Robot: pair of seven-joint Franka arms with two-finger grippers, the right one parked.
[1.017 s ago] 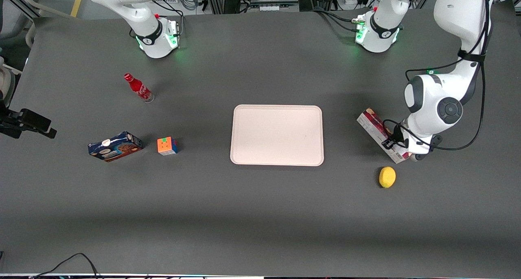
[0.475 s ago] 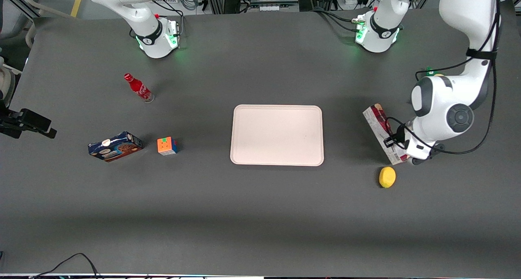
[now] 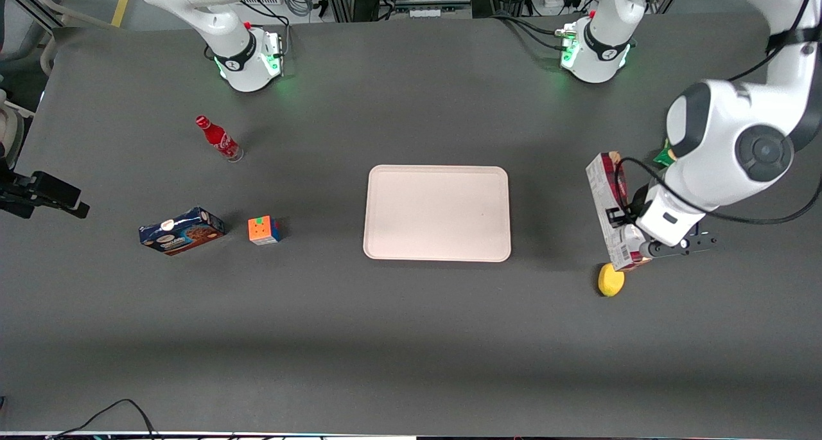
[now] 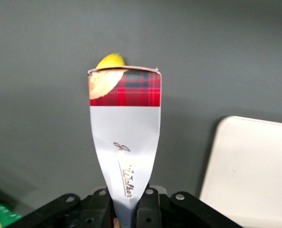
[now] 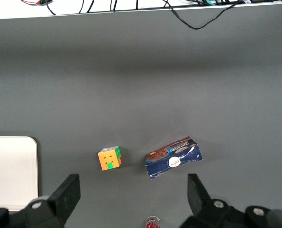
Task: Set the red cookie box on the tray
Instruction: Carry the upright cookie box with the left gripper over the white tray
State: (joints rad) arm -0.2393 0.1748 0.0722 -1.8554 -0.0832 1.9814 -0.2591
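Lifted since a second ago, long dark-red cookie box hangs clamped in gripper, beside pale cream tray, seemingly above yellow lemon.

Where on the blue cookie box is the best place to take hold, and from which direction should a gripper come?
The blue cookie box lies flat on the table, long axis slightly skewed, with free space around it. Probably best to come from above and close across its narrow width near the middle. The gripper is at the working arm's end, shut on the red cookie box.
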